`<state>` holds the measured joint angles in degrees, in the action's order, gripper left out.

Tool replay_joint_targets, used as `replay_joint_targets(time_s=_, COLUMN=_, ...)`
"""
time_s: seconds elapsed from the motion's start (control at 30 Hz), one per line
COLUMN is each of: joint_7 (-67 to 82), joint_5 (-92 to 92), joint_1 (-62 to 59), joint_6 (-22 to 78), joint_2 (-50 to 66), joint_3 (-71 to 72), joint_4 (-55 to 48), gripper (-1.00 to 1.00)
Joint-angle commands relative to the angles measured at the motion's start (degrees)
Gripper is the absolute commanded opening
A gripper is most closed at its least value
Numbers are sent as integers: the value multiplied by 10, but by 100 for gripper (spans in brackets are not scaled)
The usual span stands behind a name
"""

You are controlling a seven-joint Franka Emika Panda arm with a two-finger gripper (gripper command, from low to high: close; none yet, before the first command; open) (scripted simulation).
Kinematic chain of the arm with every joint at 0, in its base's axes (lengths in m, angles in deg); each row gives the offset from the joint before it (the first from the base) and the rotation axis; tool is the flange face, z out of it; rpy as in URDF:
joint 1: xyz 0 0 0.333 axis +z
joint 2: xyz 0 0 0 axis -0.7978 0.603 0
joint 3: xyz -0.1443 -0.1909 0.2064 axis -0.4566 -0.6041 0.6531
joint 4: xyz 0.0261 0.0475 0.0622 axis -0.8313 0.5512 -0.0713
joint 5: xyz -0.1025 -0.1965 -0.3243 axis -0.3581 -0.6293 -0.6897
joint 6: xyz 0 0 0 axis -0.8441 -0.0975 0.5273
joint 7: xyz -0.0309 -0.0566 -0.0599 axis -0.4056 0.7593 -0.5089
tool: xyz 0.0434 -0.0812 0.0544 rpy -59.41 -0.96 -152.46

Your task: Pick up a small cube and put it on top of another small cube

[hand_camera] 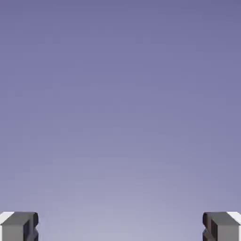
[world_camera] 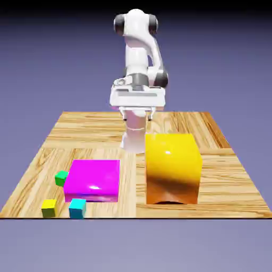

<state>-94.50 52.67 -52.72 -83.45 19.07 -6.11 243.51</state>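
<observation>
3 small cubes — green (world_camera: 61, 178), yellow (world_camera: 49, 208), cyan (world_camera: 77, 209) — near 1 magenta block (world_camera: 93, 179). 1 two-finger gripper (world_camera: 137, 116), fingers spread wide, grasping nothing.

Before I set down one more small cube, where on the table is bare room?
Bare wood lies between the magenta block and orange block. It is crowded around the green, yellow and cyan cubes.
</observation>
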Motion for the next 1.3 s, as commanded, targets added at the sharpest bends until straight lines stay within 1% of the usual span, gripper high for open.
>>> replay_joint_targets(time_s=0.0, joint_7=11, joint_5=2, joint_1=-4, joint_6=13, joint_2=21, joint_3=-6, joint_4=-18, gripper=0)
replay_joint_targets(time_s=1.07, joint_7=358, joint_5=79, joint_1=-135, joint_6=441, joint_2=685, joint_3=-193, joint_4=-586, gripper=0)
replay_joint_targets(time_s=1.13, joint_7=363, joint_5=80, joint_1=-137, joint_6=447, joint_2=695, joint_3=-196, joint_4=-594, gripper=0)
replay_joint_targets(time_s=1.23, joint_7=372, joint_5=97, joint_1=-152, joint_6=384, joint_2=757, joint_3=-179, joint_4=-593, gripper=0)
replay_joint_targets(time_s=1.27, joint_7=372, joint_5=98, joint_1=-153, joint_6=379, joint_2=762, joint_3=-177, joint_4=-593, gripper=0)
